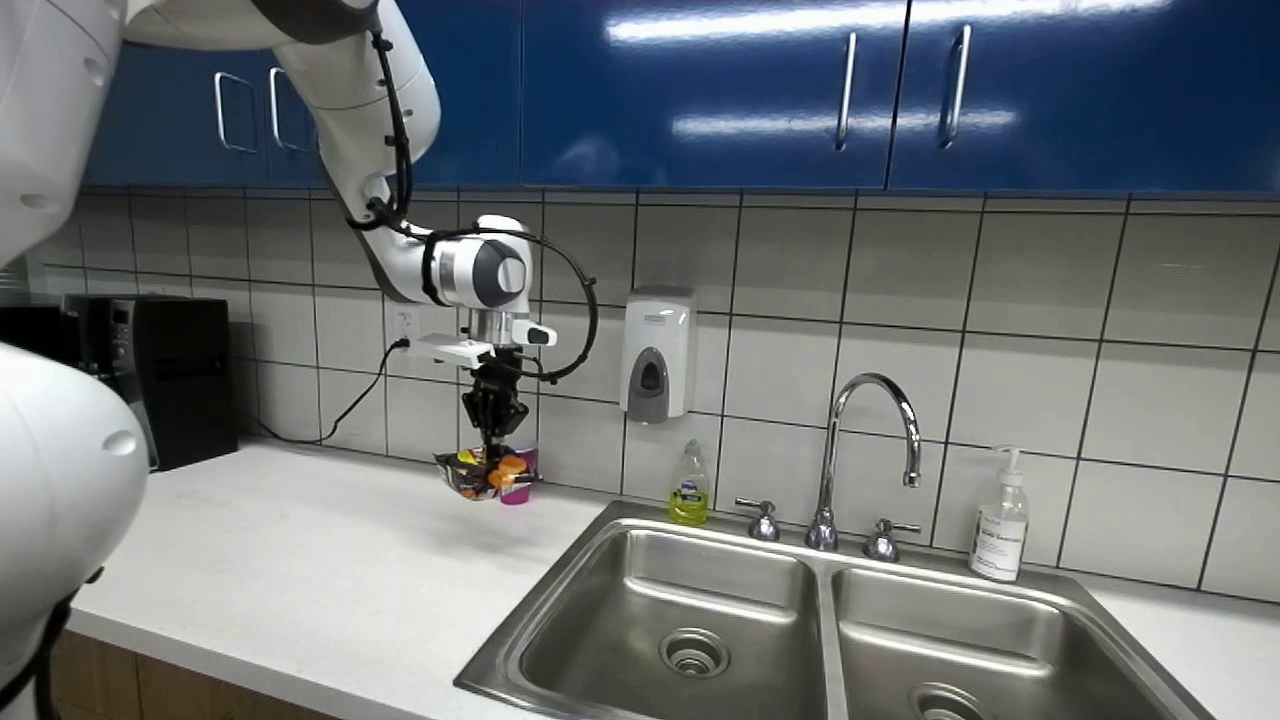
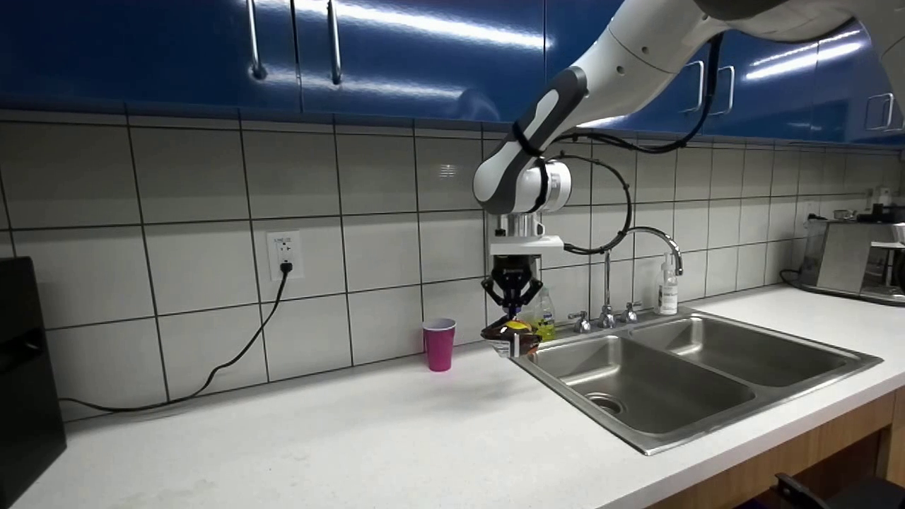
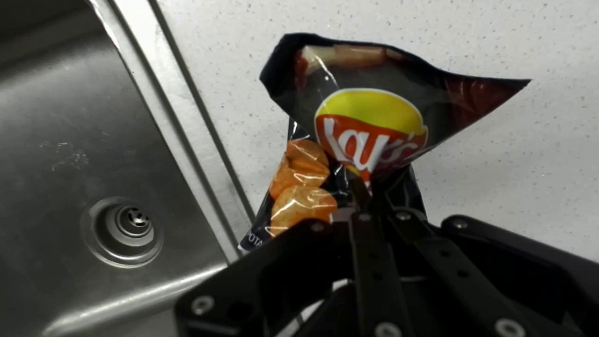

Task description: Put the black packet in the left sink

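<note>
The black packet is a crumpled dark chip bag with orange and yellow patches. It shows in both exterior views (image 1: 467,474) (image 2: 502,341) and fills the middle of the wrist view (image 3: 369,117). My gripper (image 1: 491,452) (image 2: 512,311) (image 3: 374,201) points down and is shut on the packet, holding it pinched above the counter. Part of the packet is hidden behind the fingers in the wrist view. The left sink (image 1: 600,640) (image 2: 679,403) is an empty steel basin with a round drain. In the wrist view the left sink (image 3: 56,150) lies left of the packet.
A pink cup (image 1: 517,493) (image 2: 440,346) stands on the counter by the wall near the packet. Yellow-green dish soap (image 1: 690,490), a tall curved faucet (image 1: 829,470) and a sanitizer bottle (image 1: 1000,535) line the sink's back. Blue cabinets (image 1: 700,90) hang above.
</note>
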You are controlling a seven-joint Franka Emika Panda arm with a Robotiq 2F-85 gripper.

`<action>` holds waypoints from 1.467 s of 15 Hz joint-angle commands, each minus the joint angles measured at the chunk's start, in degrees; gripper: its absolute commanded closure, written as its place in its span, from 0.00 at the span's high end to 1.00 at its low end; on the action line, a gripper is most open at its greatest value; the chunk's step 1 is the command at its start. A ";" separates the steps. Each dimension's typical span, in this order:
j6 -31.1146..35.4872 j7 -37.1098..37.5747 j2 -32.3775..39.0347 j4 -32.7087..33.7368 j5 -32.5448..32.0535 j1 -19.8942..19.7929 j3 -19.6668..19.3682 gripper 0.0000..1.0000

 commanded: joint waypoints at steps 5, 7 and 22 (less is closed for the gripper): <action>1.34 -0.47 -7.13 -8.83 2.39 -5.30 -2.26 0.00; 1.73 -0.83 -7.84 -10.31 2.70 -6.53 -3.00 0.00; 17.52 -3.22 3.39 -12.99 3.82 -12.77 -6.88 0.00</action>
